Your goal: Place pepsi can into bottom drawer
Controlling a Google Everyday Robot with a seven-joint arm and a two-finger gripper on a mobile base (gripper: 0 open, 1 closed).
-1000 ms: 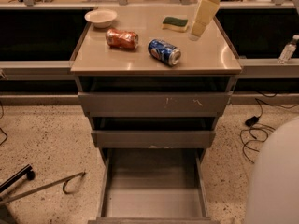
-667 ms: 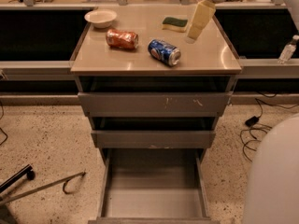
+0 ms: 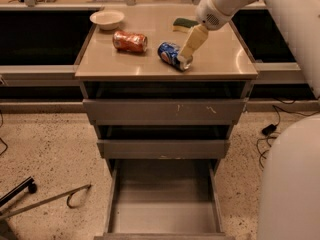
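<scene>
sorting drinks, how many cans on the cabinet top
2. The pepsi can lies on its side right of centre, the gripper at its right end; the orange-red can lies to its left.

1. I count two cans on the cabinet top: the blue pepsi can (image 3: 174, 55) and an orange-red can (image 3: 130, 41).
2. I see one white bowl (image 3: 107, 19), at the back left.
3. One green sponge (image 3: 185, 24) lies at the back.
4. There are three grey drawers in my view: a top drawer (image 3: 164, 111), a middle drawer (image 3: 164, 148) and the bottom drawer (image 3: 165, 216).
5. I have one gripper (image 3: 189, 49), over the cabinet top, right at the pepsi can.
</scene>
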